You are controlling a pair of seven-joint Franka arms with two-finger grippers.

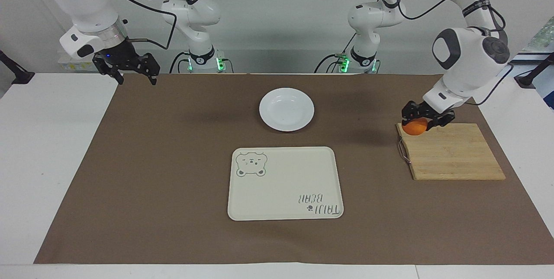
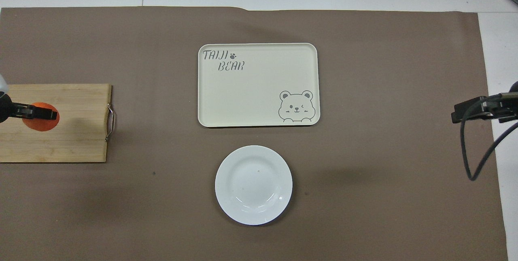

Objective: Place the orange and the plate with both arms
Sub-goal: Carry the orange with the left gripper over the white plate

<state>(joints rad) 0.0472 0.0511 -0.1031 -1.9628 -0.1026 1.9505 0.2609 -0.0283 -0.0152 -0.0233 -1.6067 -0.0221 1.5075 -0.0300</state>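
My left gripper (image 1: pixel 418 122) is shut on the orange (image 1: pixel 414 128) and holds it in the air over the wooden cutting board (image 1: pixel 452 153), above the board's handle end. In the overhead view the left gripper (image 2: pixel 39 113) and the orange (image 2: pixel 40 122) show over the board (image 2: pixel 68 131). The white plate (image 1: pixel 286 109) sits empty on the brown mat, nearer to the robots than the tray, and also shows in the overhead view (image 2: pixel 253 184). My right gripper (image 1: pixel 135 75) is open and empty, and waits in the air over the mat's side at the right arm's end.
A cream rectangular tray with a bear print (image 1: pixel 285 183) lies empty mid-table, farther from the robots than the plate. The cutting board has a metal handle (image 1: pixel 403 151) on the side toward the tray. A brown mat (image 1: pixel 173 162) covers the table.
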